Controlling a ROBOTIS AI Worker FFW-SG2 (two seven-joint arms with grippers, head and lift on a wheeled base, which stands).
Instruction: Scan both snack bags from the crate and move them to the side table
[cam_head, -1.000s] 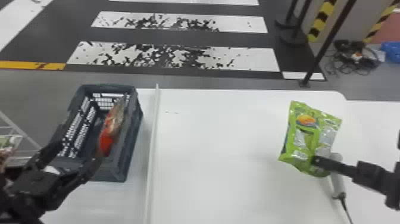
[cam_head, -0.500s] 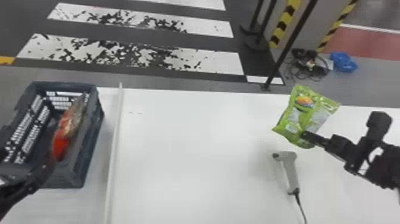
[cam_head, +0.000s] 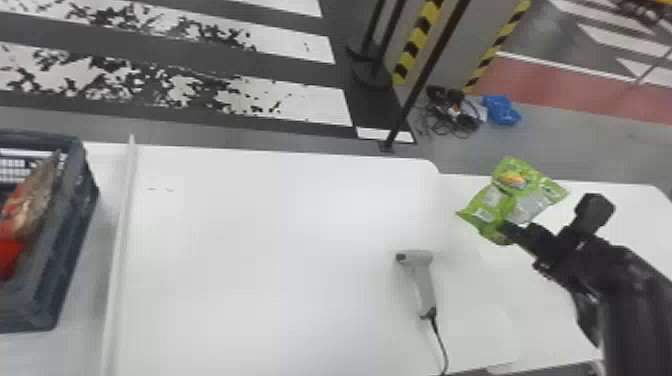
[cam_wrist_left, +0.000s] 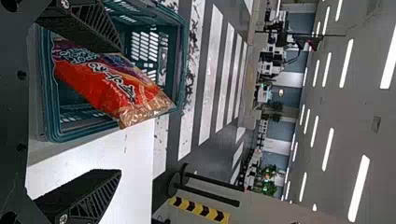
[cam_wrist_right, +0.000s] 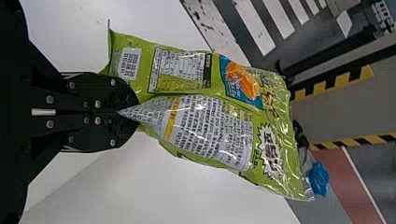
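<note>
Shifted since the earlier frames: the head view, swung to the robot's right; the green snack bag (cam_head: 525, 192), carried from beside the scanner (cam_head: 423, 282) to well right of it.

Item, right tool (cam_wrist_right: 128, 112): fingers closed on the near end of the green bag. The bag's long axis runs outward from the fingertips, away from the wrist. It shows over the join between the main tabletop (cam_head: 260, 260) and the side tabletop (cam_head: 637, 215), the latter reaching off to the robot's right. The right arm is the nearer one; the coming move, as judged, is a little farther right, then down, then release. The end held is narrow, so the free end may swing or fold on landing.

Item, green bag: glossy, creased, plump; silver text panel, orange-and-blue picture.

Item, left tool (cam_wrist_left: 121, 111): fingers wide apart, holding nothing, near the crate (cam_wrist_left: 183, 51).

Item, red snack bag (cam_wrist_left: 100, 79): slanted in the crate, clear crinkled end jutting past the rim; presumably second in turn.
</note>
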